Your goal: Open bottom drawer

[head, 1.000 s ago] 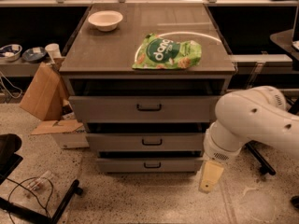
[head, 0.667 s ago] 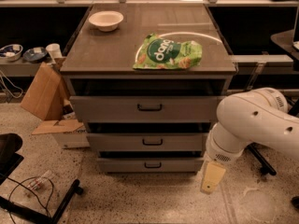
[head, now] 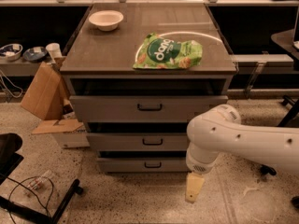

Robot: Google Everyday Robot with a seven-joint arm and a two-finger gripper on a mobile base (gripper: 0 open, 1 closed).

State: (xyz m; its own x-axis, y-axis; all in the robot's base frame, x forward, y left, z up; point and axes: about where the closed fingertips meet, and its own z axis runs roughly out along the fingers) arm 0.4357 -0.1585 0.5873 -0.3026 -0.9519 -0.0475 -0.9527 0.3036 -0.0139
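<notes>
The bottom drawer (head: 126, 165) is the lowest, shortest grey front of the cabinet (head: 93, 64), with a small black bar handle (head: 153, 164) at its centre. A dark gap shows above its front. My gripper (head: 194, 188) hangs from the white arm (head: 243, 136), pointing down at the floor. It is slightly in front of the bottom drawer's right end, and lower than the handle. It holds nothing that I can see. The mid-sized drawer (head: 117, 142) and the tall top drawer (head: 107, 108) sit above.
A green snack bag (head: 168, 54) and a white bowl (head: 106, 19) lie on the cabinet top. Cardboard pieces (head: 44, 92) lean at the cabinet's left. A black chair base and cables (head: 32, 190) are on the floor at left. A desk and chair legs (head: 287, 111) stand at right.
The arm has swung left and a little down, bringing the gripper closer to the bottom drawer's right end. The drawers have not moved.
</notes>
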